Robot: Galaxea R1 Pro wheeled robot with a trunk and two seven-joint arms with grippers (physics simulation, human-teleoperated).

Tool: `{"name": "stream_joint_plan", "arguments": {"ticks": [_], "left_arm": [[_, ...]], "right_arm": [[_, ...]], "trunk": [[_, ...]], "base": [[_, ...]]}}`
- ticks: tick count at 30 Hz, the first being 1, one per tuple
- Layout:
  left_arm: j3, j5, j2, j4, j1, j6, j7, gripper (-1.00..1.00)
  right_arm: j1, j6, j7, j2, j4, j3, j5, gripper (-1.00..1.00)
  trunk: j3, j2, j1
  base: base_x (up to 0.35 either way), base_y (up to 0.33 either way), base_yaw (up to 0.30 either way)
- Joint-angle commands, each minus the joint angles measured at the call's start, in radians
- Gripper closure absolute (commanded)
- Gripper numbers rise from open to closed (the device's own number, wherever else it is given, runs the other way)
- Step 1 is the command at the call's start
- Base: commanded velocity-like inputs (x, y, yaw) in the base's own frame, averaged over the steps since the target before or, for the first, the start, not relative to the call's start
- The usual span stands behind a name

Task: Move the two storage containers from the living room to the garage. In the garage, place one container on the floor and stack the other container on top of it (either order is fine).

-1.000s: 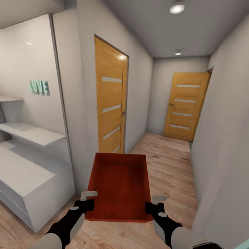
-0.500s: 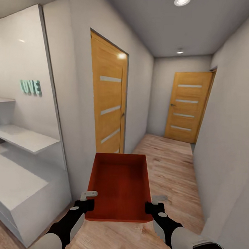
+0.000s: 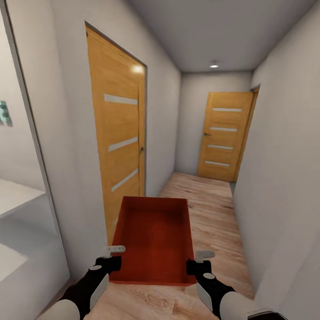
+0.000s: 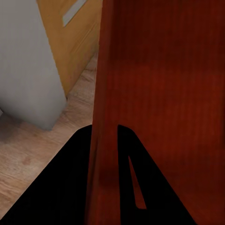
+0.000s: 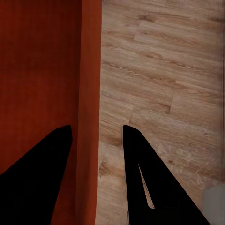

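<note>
Two wooden doors (image 3: 119, 139) (image 3: 224, 135); plank floor (image 3: 213, 213); white walls (image 3: 290, 161).

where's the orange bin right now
In the head view, the orange-red storage container is held low at centre between the left end effector and right end effector, above the hallway's wood plank floor.

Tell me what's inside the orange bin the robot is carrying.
Nothing: the storage container shows a bare orange-red bottom. Left gripper and right gripper grip its side walls; the floor under it is hidden.
</note>
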Motion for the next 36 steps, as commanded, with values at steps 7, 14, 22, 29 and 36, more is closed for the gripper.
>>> {"name": "stream_joint_plan", "arguments": {"ticks": [7,14,22,29,36], "left_arm": [[0.022,0.04,-0.001,-0.001,0.0,0.007,0.009,1.0],[0.022,0.04,-0.001,-0.001,0.0,0.007,0.009,1.0],[0.022,0.04,-0.001,-0.001,0.0,0.007,0.009,1.0],[0.022,0.04,-0.001,-0.001,0.0,0.008,0.009,1.0],[0.022,0.04,-0.002,-0.001,0.0,0.008,0.009,1.0]], "right_arm": [[-0.001,-0.011,0.002,0.003,-0.003,-0.031,0.0,1.0],[-0.001,-0.011,0.003,0.003,-0.003,-0.031,0.0,1.0],[-0.001,-0.011,0.003,0.003,-0.003,-0.031,0.0,1.0],[-0.001,-0.011,0.002,0.003,-0.003,-0.031,0.0,1.0],[-0.001,-0.011,0.001,0.003,-0.003,-0.031,0.0,1.0]], "trunk": [[0.0,-0.001,0.001],[0.0,-0.001,0.001],[0.0,-0.001,0.001],[0.0,-0.001,0.001],[0.0,-0.001,0.001]], "base": [[0.324,0.0,-0.237],[0.324,0.0,-0.237],[0.324,0.0,-0.236],[0.324,0.0,-0.18],[0.324,0.0,-0.016]]}}
